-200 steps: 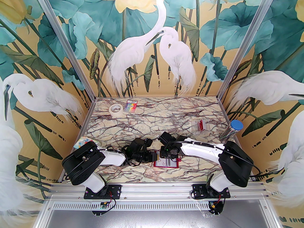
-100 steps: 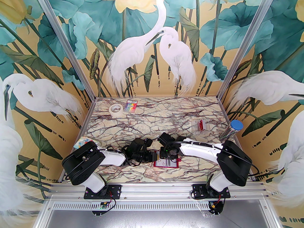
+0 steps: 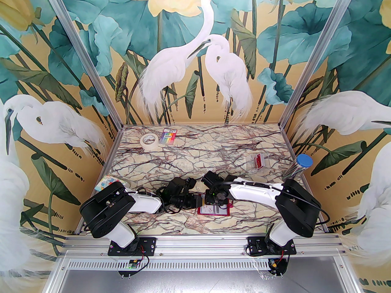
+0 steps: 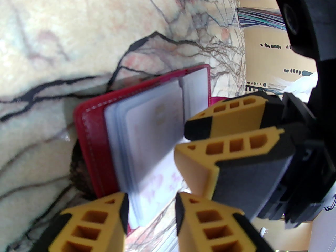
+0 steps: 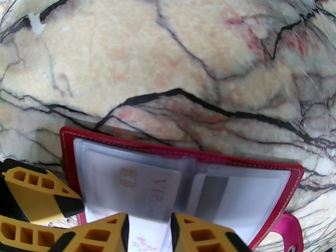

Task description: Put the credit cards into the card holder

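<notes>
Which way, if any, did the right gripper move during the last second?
Yes: the right gripper shifted slightly left in the top view, away from the clear plastic case, which stayed put.

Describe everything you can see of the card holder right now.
The card holder is a dark red leather-look wallet with pale stitching, lying open on the marble table. Clear plastic sleeves fan from its spine; one shows a pale chip card marked VIP, another a card with a dark stripe. A pink snap tab sticks out at one end. The left gripper and right gripper sit at its edges, jaws apart; whether they touch it is unclear.
</notes>
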Robot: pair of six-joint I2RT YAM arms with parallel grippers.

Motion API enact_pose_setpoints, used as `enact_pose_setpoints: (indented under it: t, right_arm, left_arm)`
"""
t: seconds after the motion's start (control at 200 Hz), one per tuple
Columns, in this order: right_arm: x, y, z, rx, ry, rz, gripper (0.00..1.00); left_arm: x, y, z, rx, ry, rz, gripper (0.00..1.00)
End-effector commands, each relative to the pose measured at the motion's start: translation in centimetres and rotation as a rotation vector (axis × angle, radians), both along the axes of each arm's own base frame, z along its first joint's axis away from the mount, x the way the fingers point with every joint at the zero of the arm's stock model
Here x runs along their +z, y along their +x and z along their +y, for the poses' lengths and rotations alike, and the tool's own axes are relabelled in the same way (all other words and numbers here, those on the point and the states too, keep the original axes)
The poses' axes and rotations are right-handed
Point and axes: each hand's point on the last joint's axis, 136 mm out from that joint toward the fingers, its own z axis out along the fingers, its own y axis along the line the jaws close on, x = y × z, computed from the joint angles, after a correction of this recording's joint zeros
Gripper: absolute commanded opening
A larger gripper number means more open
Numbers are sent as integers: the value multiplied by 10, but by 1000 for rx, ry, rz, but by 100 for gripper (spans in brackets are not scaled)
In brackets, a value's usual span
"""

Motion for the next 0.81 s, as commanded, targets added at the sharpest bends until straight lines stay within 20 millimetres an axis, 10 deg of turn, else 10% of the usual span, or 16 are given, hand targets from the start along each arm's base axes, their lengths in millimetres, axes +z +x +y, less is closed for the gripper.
enact_pose_setpoints:
  t: [0.0, 0.8]
  right_arm:
    - [2, 3, 7, 1, 2, -5, 33]
    - [34, 11, -20, -12, -68, -116, 38]
  left_arm:
    - [-14, -3, 4, 9, 40, 10, 36]
    - [-12, -2, 5, 12, 35, 1, 36]
